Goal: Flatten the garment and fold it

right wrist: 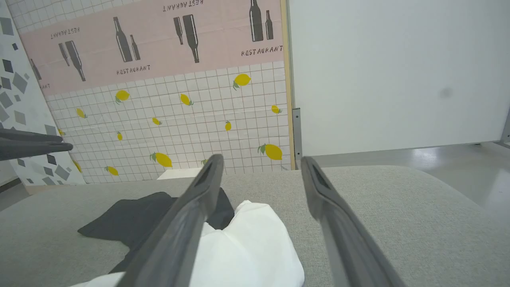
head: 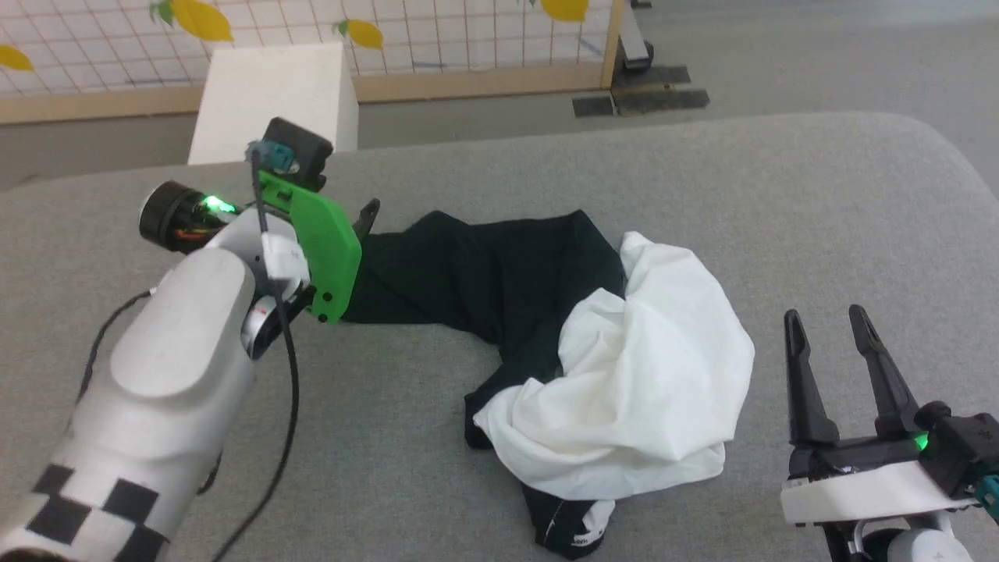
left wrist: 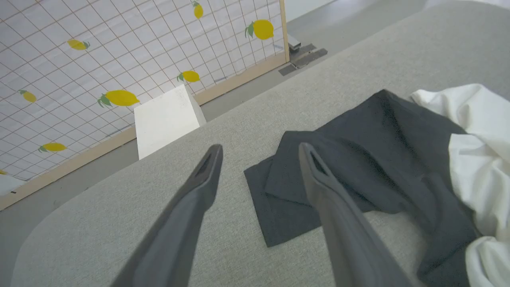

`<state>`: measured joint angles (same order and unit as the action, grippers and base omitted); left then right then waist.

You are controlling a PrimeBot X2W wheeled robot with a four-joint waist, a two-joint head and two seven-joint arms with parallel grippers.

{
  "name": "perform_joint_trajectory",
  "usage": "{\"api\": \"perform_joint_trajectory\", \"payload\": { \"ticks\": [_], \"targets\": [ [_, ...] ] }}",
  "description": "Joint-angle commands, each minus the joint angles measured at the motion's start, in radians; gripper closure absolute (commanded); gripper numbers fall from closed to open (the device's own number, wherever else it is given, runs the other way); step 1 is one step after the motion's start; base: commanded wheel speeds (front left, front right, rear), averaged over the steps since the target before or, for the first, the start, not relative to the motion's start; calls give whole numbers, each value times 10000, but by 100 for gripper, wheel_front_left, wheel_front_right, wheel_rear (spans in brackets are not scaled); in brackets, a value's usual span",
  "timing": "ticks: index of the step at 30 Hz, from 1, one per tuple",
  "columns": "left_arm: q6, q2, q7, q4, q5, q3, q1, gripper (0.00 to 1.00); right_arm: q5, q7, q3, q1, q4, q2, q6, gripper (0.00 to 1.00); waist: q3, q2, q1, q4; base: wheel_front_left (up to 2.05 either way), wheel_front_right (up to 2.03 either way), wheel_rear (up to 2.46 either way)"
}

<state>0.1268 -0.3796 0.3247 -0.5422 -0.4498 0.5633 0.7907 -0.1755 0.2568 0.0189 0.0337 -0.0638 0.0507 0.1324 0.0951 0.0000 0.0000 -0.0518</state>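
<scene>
Head camera looks steeply down; both wrist cameras sit low, facing the far lemon wall [right wrist: 179, 119], sharing the garment [head: 648, 375].

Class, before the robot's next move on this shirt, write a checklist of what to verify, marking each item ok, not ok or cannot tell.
1. Left claw open: ok.
2. Right claw open and empty: ok.
3. Shirt flat: not ok, bunched in a heap.
4. Black sleeve end just ahead of left claw: ok.
5. Left claw touching sleeve: cannot tell.
6. Right claw apart from shirt: ok.
</scene>
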Motion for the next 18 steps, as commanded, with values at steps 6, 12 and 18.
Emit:
{"api": "perform_joint_trajectory", "payload": {
  "ticks": [6, 12, 18],
  "targets": [
    [36, -812, 1870, -100, -1963, 2201, 1563, 0, -48, 49, -118, -669, -14, -5, -17, 0, 1263, 0, 0, -824, 0, 0, 0],
    [37, -1371, 3278, -409, -3209, 3761, 2673, 0, -215, 49, -242, -1193, -33, -5, -17, 0, 2157, 0, 0, -1365, 0, 0, 0],
    [37, -1742, 3629, -1008, -3794, 4653, 3425, 0, -422, 49, -332, -1566, -48, -5, -17, 0, 2855, 0, 0, -1853, 0, 0, 0]
  ]
}}
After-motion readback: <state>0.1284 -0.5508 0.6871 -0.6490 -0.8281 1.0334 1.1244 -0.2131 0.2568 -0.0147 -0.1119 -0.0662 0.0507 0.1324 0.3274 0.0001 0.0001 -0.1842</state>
